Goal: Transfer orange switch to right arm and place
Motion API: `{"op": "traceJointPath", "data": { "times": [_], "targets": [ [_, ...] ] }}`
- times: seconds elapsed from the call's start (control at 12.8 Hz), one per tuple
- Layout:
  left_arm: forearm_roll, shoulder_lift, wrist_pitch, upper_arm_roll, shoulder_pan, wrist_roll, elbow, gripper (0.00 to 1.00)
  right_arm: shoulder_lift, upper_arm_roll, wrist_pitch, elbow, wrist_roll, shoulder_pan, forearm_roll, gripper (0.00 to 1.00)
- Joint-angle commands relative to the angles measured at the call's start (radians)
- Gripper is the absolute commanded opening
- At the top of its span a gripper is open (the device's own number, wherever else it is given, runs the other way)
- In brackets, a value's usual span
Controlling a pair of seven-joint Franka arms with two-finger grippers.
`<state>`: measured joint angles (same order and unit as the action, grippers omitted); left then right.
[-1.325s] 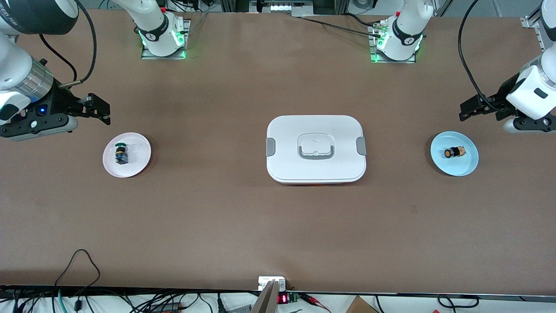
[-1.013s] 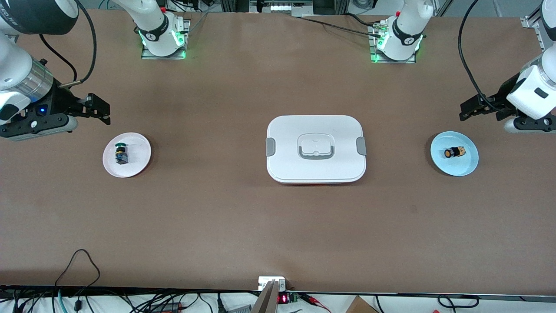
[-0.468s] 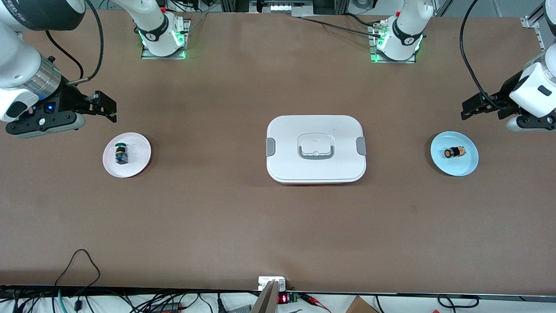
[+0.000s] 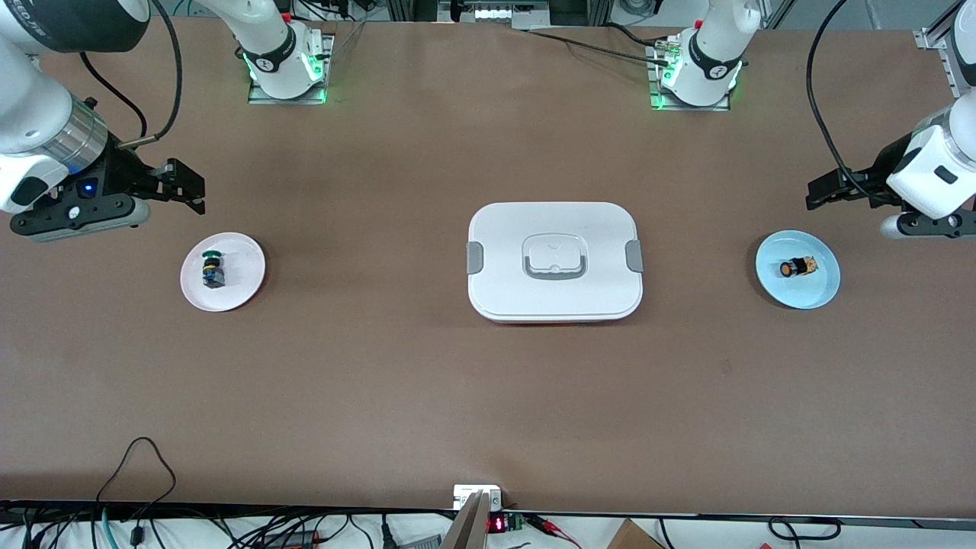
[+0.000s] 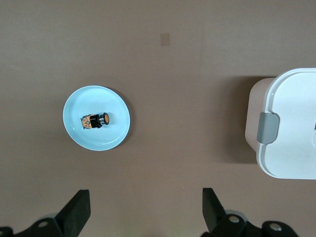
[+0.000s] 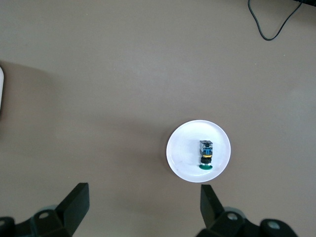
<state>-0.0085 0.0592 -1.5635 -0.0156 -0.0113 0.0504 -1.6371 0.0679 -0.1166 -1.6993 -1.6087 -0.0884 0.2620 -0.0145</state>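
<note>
The orange switch (image 4: 797,267) lies on its side on a light blue plate (image 4: 820,287) toward the left arm's end of the table. It also shows in the left wrist view (image 5: 97,120), on that plate (image 5: 114,134). My left gripper (image 4: 813,195) hangs open and empty over the bare table beside the blue plate; in its wrist view (image 5: 145,207) the plate lies off to one side of the jaws. My right gripper (image 4: 197,194) hangs open and empty over the table beside a white plate (image 4: 242,267); its wrist view (image 6: 143,205) shows nothing between the fingers.
A green-capped switch (image 4: 211,271) lies on the white plate, also seen in the right wrist view (image 6: 206,154). A closed white lidded box (image 4: 555,261) with grey clips sits mid-table; its edge shows in the left wrist view (image 5: 291,123). Cables lie at the near edge.
The right arm has shifted a little toward the middle of the table. The left wrist has moved slightly. Both switches and plates are where they were.
</note>
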Motion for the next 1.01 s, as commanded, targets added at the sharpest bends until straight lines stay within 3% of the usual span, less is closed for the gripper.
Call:
{"op": "traceJointPath", "data": {
  "times": [0.0, 0.23, 0.47, 0.94],
  "targets": [
    [-0.008, 0.06, 0.033, -0.006, 0.01, -0.006, 0.074, 1.0, 0.0, 0.003, 0.009, 0.016, 0.006, -0.004, -0.009, 1.0],
    [-0.008, 0.059, 0.055, -0.006, 0.016, 0.016, 0.077, 1.0, 0.003, 0.002, 0.007, 0.016, 0.006, -0.007, -0.007, 1.0],
    [-0.005, 0.057, 0.175, -0.004, 0.016, 0.009, 0.085, 1.0, 0.004, 0.002, 0.007, 0.016, 0.006, -0.004, -0.005, 1.0],
    [-0.005, 0.08, 0.207, -0.006, 0.048, 0.009, 0.069, 1.0, 0.006, 0.003, 0.006, 0.036, 0.01, 0.023, -0.019, 1.0]
  ]
}}
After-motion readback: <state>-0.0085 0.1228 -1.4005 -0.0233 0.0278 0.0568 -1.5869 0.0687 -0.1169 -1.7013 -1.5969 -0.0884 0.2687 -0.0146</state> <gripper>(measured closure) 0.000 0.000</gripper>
